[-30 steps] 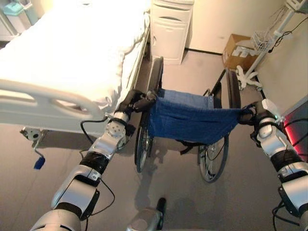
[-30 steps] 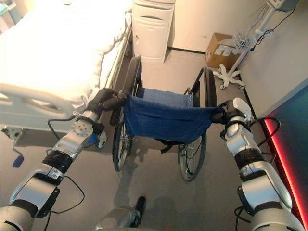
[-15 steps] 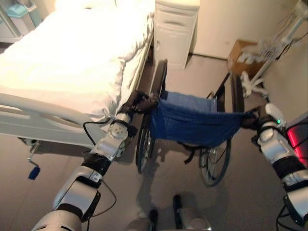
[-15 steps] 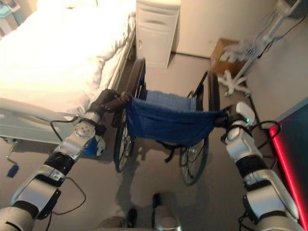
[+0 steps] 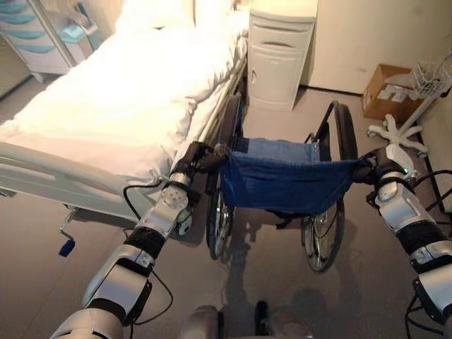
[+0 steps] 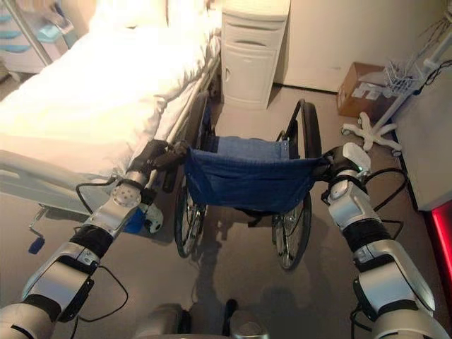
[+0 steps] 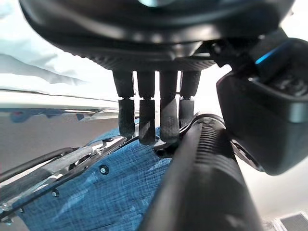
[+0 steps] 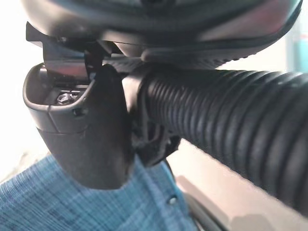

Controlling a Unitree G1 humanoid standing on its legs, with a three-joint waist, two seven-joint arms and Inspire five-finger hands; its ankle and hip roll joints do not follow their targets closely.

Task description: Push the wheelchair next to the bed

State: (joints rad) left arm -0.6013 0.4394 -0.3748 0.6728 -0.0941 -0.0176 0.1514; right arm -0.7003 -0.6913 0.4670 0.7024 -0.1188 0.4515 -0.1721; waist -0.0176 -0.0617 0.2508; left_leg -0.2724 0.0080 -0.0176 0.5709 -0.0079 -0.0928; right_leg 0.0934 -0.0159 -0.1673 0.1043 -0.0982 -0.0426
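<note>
The wheelchair (image 5: 286, 185) is seen drawn up close along the bed (image 5: 113, 106), its near wheel (image 5: 219, 219) just beside the bed frame, where a second ago it stood further back and more of the floor lay ahead of it. The whole scene has shifted in the head views, so the robot itself is judged to have stepped forward with the chair; the cabinet (image 5: 279, 53) at the head of the bed now sits nearer the front of the chair. The task is judged nearly done, with only a short push left before the chair is level with the mattress.

The left hand (image 5: 194, 157) is curled round the left push handle (image 7: 202, 183), fingers (image 7: 147, 120) draped over the ribbed grip above the blue seat back (image 5: 282, 182). The right hand (image 6: 339, 164) is wrapped on the right push handle (image 8: 226, 125), thumb (image 8: 82, 120) closed beside the grip.

The floor (image 5: 353, 296) is a plain grey, smooth and level, and no obstacle is seen under the wheels. A cardboard box (image 5: 388, 92) and a wheeled stand (image 5: 402, 131) are close together on the right by the wall, and a blue drawer cart (image 5: 35, 35) is seen beyond the bed.
</note>
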